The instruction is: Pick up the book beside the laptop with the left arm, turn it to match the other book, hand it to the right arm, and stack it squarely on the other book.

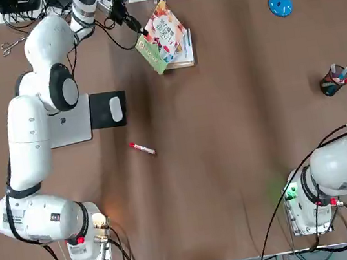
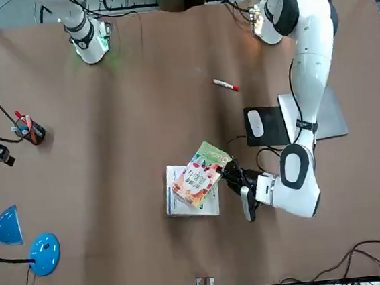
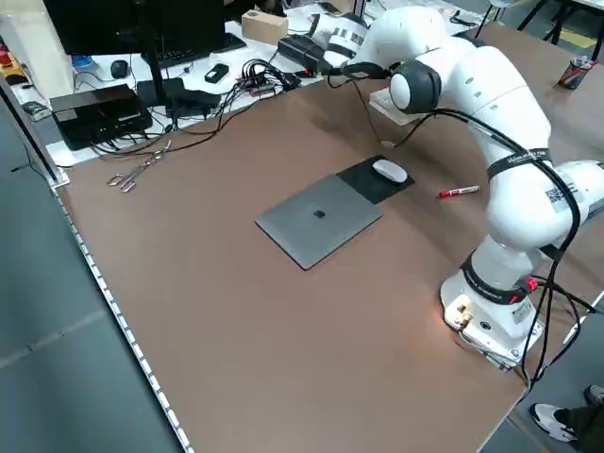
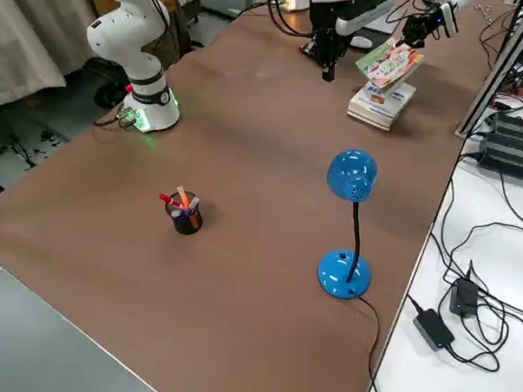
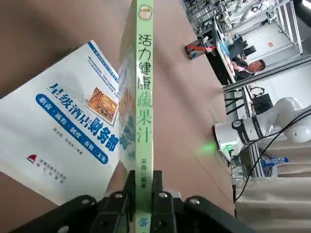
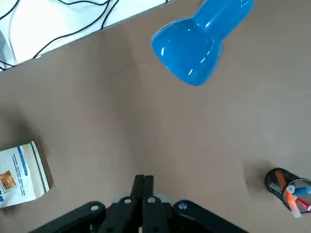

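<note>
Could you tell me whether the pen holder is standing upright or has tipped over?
Upright: the pen holder stands on its base, pens poking from its top.

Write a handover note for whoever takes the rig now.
Left gripper: shut on the book by its spine, held tilted above the other book.
Right gripper: shut with nothing in it, on the robot's right side of the table, away from both books.
The other book lies on the table beyond the laptop and mouse pad.
Done: book picked up.
Left: match its angle to the other book, since the two look askew from above; hand it to the right arm; stack it squarely.
</note>
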`<state>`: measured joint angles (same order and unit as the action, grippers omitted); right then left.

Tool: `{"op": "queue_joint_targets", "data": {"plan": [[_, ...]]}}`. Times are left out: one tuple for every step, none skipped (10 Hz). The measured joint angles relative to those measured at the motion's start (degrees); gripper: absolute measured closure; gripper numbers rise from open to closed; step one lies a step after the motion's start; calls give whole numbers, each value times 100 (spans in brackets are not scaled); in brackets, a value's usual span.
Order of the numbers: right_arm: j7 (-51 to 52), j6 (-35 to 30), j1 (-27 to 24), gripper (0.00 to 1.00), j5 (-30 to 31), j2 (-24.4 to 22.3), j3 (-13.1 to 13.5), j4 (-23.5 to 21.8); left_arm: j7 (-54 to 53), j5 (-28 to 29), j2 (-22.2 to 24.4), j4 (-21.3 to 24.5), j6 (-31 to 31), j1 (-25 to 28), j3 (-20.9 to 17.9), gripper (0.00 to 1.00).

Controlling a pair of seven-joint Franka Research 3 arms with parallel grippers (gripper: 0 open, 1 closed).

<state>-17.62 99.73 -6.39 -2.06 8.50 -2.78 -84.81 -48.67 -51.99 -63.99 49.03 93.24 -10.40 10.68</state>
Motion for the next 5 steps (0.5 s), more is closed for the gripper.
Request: {"op": "queue_joint_targets", "data": {"plan": [[-177,-1,-1,100,-69,5,1,-3,-196,0,-44,-62,-1,-91,-125,85],[-274,-5,-7,100,-270,19,5,-10,-334,0,-64,-95,-2,-212,-281,85],[-326,-6,-16,100,-435,57,11,-19,-375,0,-67,-103,-2,-299,-373,85],[-424,0,-20,100,-549,120,17,-23,-382,0,-67,-107,-2,-333,-416,85],[-652,16,-18,100,-722,193,13,-25,-384,0,-69,-107,-5,-338,-431,85]]}}
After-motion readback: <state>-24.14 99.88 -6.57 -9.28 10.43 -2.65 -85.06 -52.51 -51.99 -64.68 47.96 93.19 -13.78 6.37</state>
